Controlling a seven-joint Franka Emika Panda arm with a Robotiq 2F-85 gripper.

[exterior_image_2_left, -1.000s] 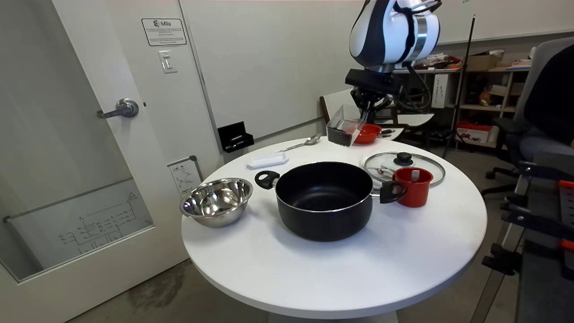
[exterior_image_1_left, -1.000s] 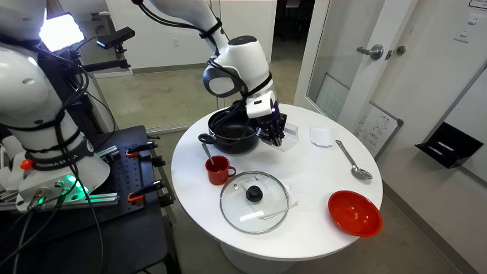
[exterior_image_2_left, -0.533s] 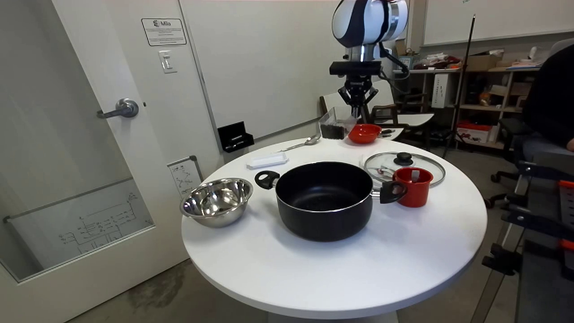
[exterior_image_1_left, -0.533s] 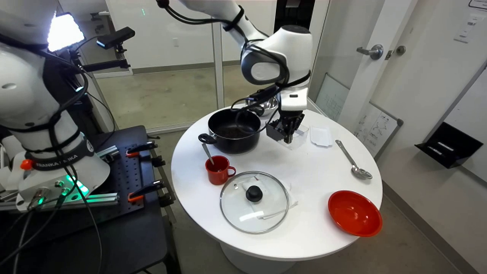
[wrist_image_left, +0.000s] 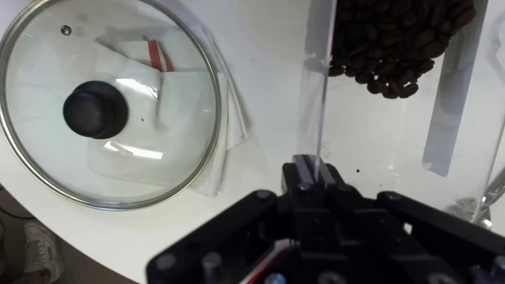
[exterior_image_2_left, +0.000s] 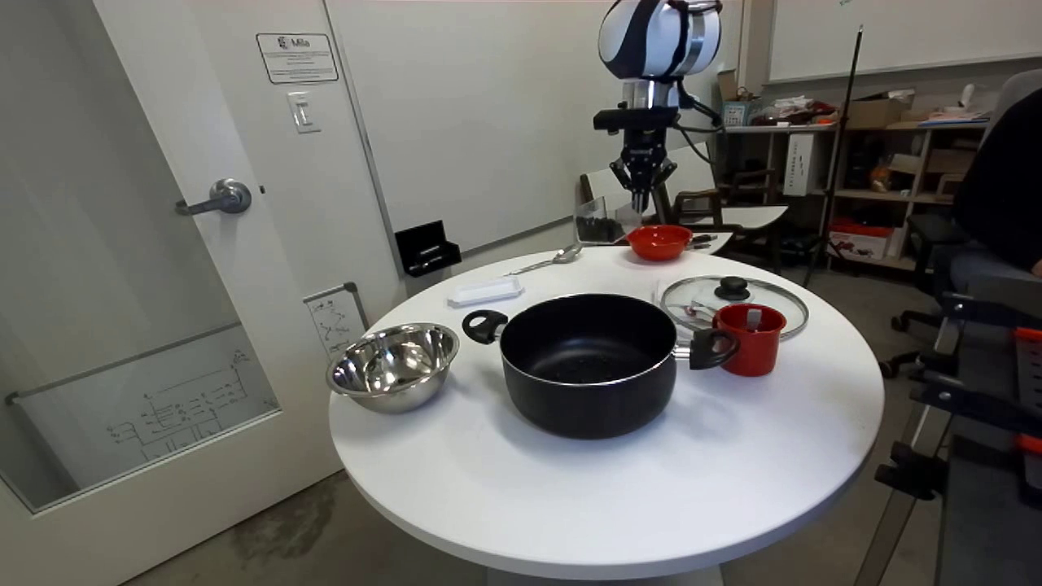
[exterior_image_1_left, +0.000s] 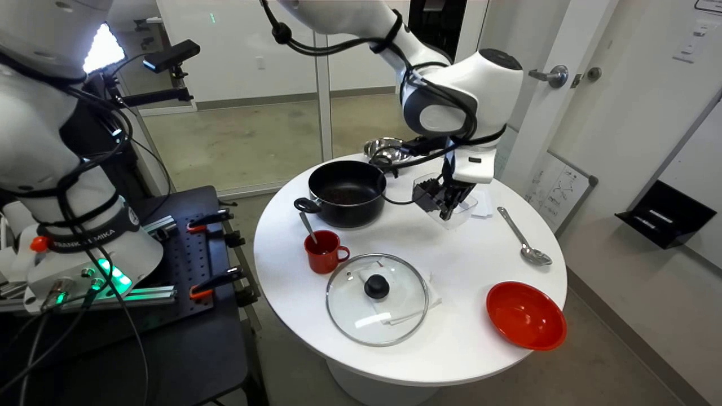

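My gripper is shut on the thin wall of a clear plastic container. Dark beans are heaped at the container's far end. In both exterior views the gripper holds the container in the air above the white table, with the beans at the end away from the fingers. A black two-handled pot stands beside the container in an exterior view. Small dark bits seem to lie on the pot's floor.
A glass lid lies on a white cloth. A red mug holding a utensil stands near the pot. Also on the table are a red bowl, a slotted spoon, a white tray and a steel bowl.
The arm has moved away from the pot, rightward in an exterior view, carrying the container. The container looks less tilted than a second ago. The pot, mug, lid and bowls have stayed put.
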